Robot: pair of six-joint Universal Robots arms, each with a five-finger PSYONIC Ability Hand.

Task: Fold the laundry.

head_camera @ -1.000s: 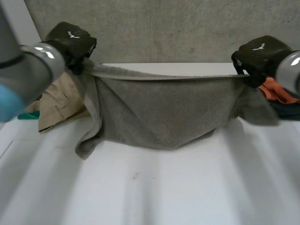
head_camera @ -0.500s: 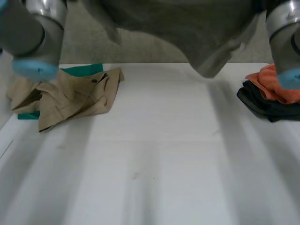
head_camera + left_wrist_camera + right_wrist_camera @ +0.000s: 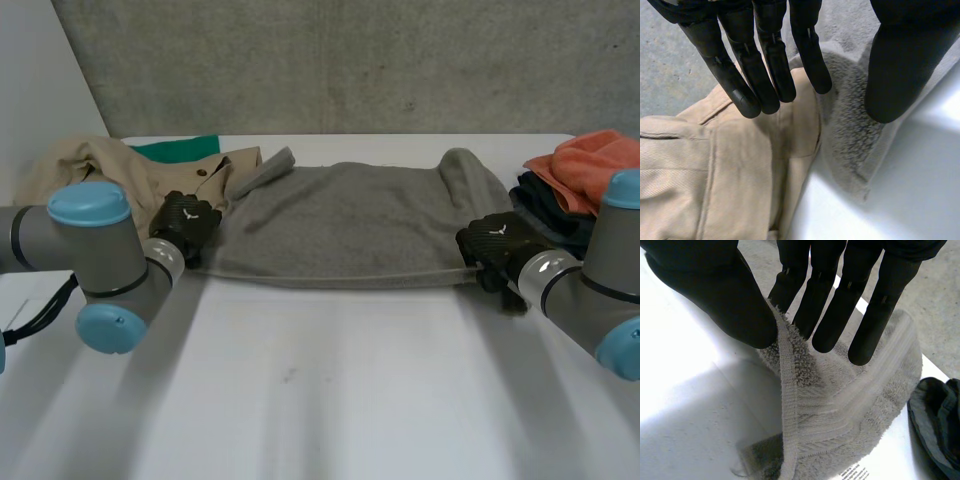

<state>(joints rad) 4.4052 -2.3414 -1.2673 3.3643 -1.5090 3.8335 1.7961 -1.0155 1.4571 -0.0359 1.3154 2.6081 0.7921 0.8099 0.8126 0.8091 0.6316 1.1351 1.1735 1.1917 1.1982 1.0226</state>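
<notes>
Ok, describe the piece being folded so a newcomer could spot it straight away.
On the white table, look midway between the beige garment and the orange-and-dark pile. The grey towel lies spread there, the only grey terry piece, far wider than its crumpled neighbours.

Even, fairly bright light; the white table glares beside the grey towel

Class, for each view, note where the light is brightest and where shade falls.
Head view: even light, with a thin dark line under the near edge of the grey terry towel on the white table. Left wrist view: the table glares white beside the towel. Right wrist view: bright table, shade under the towel's lifted edge.
</notes>
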